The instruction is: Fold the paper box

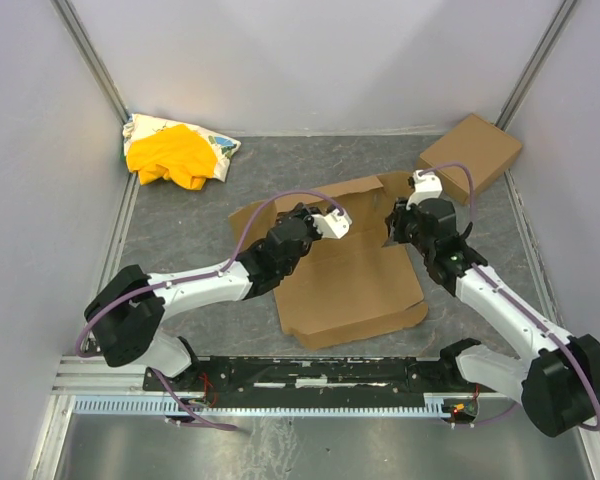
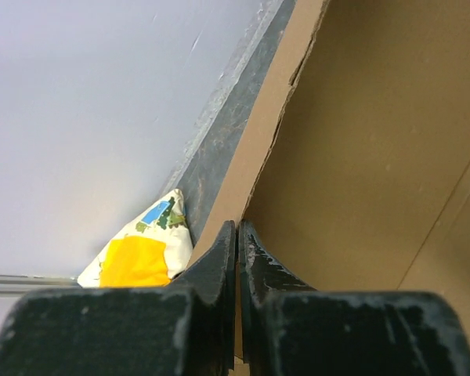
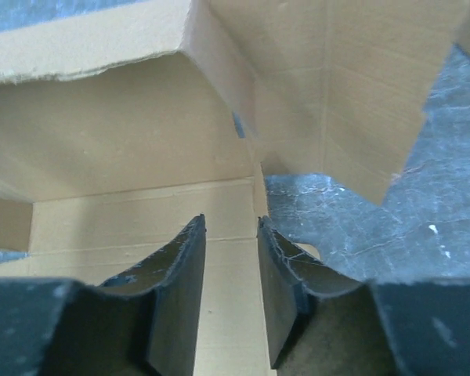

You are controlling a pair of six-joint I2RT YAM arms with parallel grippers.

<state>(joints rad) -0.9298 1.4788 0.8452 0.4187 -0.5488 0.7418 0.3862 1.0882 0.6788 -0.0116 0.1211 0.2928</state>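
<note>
The paper box (image 1: pixel 350 280) lies open in the middle of the grey mat, a plain brown die-cut sheet with its far wall and side flaps partly raised. My left gripper (image 1: pixel 332 222) is at its far left part. In the left wrist view my left gripper (image 2: pixel 239 231) is shut on the thin raised edge of the paper box (image 2: pixel 360 141). My right gripper (image 1: pixel 395 222) hovers at the box's far right corner. In the right wrist view my right gripper (image 3: pixel 231 227) is open and empty, well above the floor panel of the paper box (image 3: pixel 141 141), by a raised flap.
A second, closed brown cardboard box (image 1: pixel 472 152) lies at the far right corner. A yellow-and-white cloth bundle (image 1: pixel 178 152) lies at the far left corner and also shows in the left wrist view (image 2: pixel 137 258). Grey-white walls enclose the mat on three sides.
</note>
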